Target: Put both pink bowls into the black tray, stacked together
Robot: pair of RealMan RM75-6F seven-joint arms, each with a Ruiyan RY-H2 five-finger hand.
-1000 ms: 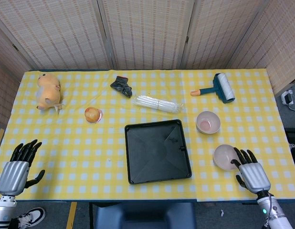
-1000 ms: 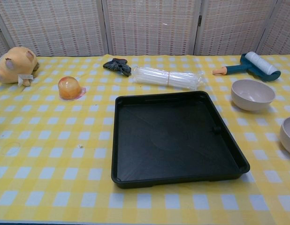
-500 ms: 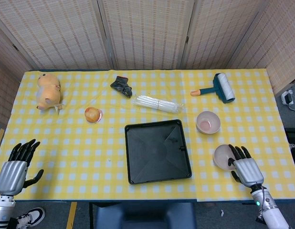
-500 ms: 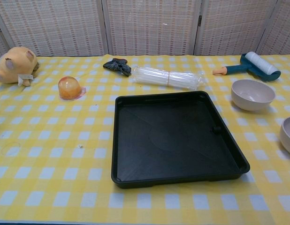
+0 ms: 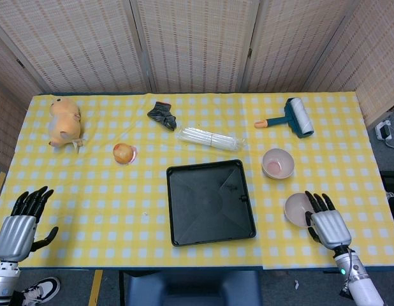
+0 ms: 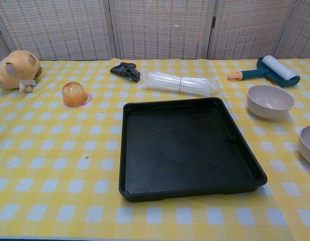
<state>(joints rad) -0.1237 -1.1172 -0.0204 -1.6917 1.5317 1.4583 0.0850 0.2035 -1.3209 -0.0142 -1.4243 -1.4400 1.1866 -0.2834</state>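
- My right robot hand (image 5: 327, 221) sits at the near right edge of the bench (image 5: 88, 191), fingers spread, their tips at the rim of the near pink bowl (image 5: 298, 208). I cannot tell whether they touch it; nothing is gripped.
- My left robot hand (image 5: 21, 220) hangs off the near left corner of the bench, fingers apart, holding nothing.
- Near pink bowl: upright on the yellow checked cloth, just right of the black tray (image 5: 210, 202), apart from it.
- Far pink bowl (image 5: 278, 163): upright, farther back, off the tray's far right corner, separate from the near one.
- Black tray: flat at bench centre, nothing inside.
- Also on the bench: lint roller (image 5: 292, 117) far right, a clear wrapped bundle (image 5: 210, 138) behind the tray, a dark crumpled piece (image 5: 162, 114), a small orange ball (image 5: 124, 153), a plush toy (image 5: 64, 120) far left.
- Chest view shows neither hand; the near bowl is cut by the right edge.
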